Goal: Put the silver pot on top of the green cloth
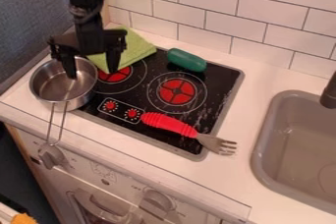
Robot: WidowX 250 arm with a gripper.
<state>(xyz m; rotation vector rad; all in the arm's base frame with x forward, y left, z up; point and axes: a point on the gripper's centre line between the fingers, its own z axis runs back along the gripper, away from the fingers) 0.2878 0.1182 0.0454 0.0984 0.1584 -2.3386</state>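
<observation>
silver pot (56,88) parked at the left edge of the stove (220,80), bare metal inside, handle poking toward the counter's front edge, black gripper (92,70) spread apart over its right rim, green cloth (139,46) back-left, counter (241,115) strip between stove and sink (260,142)

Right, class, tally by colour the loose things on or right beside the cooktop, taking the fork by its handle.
Green: 2 (cloth, cucumber-shaped object)
Red: 1 (fork)
Silver: 1 (saucepan)
Total: 4
</observation>
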